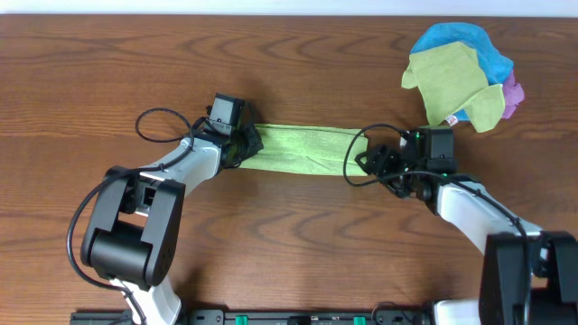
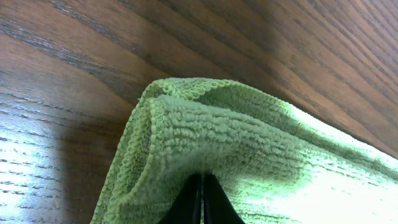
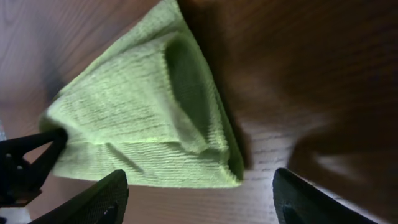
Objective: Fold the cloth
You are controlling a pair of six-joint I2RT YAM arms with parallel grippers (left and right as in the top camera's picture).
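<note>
Cloth (image 1: 298,149) lies as a long strip (fold seemingly half done). Left gripper (image 2: 202,183) pinches one end. Right gripper (image 3: 199,186) is spread and likely must close first.

From near left, the left arm (image 1: 181,164) reaches inward, the left end effector (image 1: 246,144) pinched tight on the cloth (image 1: 302,149). From near right, the right arm (image 1: 470,203) mirrors it, the right end effector (image 1: 366,164) spread wide.

we look straight down on the table (image 1: 289,54) from overhead, while both wrist views sit close, sharing the cloth (image 1: 298,149).
</note>
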